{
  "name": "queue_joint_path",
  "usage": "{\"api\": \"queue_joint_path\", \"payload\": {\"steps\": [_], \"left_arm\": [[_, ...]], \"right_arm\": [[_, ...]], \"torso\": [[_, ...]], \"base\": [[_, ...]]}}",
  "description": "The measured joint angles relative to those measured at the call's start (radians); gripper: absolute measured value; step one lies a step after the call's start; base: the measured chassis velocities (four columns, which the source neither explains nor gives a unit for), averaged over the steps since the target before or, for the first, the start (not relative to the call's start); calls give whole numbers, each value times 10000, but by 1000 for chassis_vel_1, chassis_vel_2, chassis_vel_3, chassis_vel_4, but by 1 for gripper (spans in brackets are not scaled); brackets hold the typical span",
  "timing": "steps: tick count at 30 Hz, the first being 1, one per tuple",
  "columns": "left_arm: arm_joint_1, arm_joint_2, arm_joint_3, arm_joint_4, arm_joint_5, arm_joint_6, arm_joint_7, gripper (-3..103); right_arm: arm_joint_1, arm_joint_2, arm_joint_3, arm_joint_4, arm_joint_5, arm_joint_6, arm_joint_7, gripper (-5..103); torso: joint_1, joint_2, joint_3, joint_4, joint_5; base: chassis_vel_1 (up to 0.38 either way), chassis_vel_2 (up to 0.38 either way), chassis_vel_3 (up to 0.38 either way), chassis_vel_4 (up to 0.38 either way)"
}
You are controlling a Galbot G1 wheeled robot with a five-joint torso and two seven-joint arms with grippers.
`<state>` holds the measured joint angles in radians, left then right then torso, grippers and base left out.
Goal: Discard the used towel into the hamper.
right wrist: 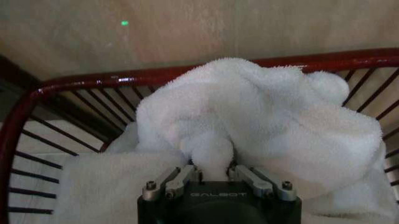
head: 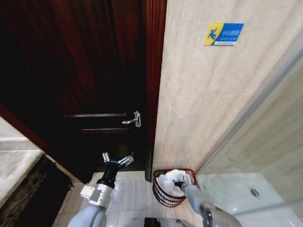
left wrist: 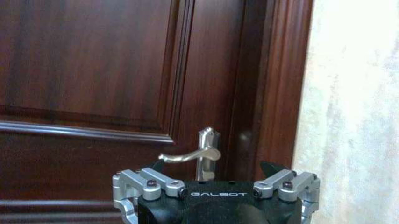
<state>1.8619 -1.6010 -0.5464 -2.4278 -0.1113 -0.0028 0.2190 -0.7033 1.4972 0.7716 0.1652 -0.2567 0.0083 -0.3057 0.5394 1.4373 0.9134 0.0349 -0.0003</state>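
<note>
Towel (right wrist: 249, 121), white, thick and bunched, is being lowered into the hamper (head: 161, 191), the dark reddish wire basket on the floor at the foot of the tiled wall beside the wooden door (head: 71, 71). A fold of it is being pinched between the nearly closed fingers of the right pincer (right wrist: 214, 169), just inside the rim. The release step appears to be in hand; opening and a clean lift are called for next. The left pincer (head: 118, 160) is being held spread and empty near the door handle (left wrist: 193, 156).

Head camera high, downward (wrist cameras close)
</note>
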Motion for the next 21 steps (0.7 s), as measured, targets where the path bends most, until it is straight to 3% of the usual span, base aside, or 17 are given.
{"api": "queue_joint_path", "payload": {"steps": [5,8,12,14,15,21], "left_arm": [[-2,-1,0,0,0,0,0,100],[-1,0,0,0,0,0,0,100],[0,-1,0,0,0,0,0,100],[1,0,0,0,0,0,0,100],[1,0,0,0,0,0,0,100],[0,0,0,0,0,0,0,100]], "right_arm": [[-488,90,57,407,-9,-346,67,18],[-855,64,29,884,82,-469,80,34],[-1097,29,13,1204,104,-510,82,39],[-1388,30,-1,1593,135,-613,49,50],[-1388,30,-1,1593,135,-613,49,50],[-2138,145,-58,2744,-101,-553,46,78]], "torso": [[10,-4,3,0,3],[-5,-43,-16,1,8],[-66,-148,-82,5,5],[-143,-316,-170,3,4],[-143,-316,-170,3,4],[-226,-503,-261,4,5]], "base": [[-171,175,172,-178],[-54,43,33,-22],[0,0,0,0],[27,-15,-17,18],[0,0,0,0],[7,-3,-7,8]]}}
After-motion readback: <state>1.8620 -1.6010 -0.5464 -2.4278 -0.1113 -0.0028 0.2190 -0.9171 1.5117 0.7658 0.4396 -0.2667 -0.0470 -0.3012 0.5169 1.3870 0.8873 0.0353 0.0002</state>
